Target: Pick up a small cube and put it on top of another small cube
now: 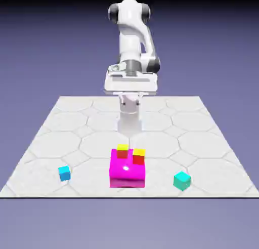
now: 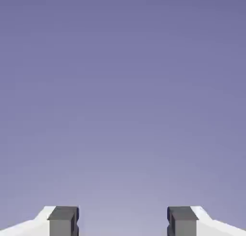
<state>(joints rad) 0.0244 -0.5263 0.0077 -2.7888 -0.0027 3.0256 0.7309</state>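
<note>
Glossy magenta block, matt pale tiled table, smooth glossy white arm

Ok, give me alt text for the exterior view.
A white robot arm stands at the far edge of a tiled table. Near the front sits a magenta block with two small red-and-yellow cubes on it, flanked by a blue cube and a teal cube.

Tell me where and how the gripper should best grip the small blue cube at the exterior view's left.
Probably from straight above, closing the open gripper on two opposite vertical faces of the blue cube. It sits flat on the table, apart from the magenta block and the other cubes, so both sides look free. It seems slightly turned; the fingers should line up with its faces.
</note>
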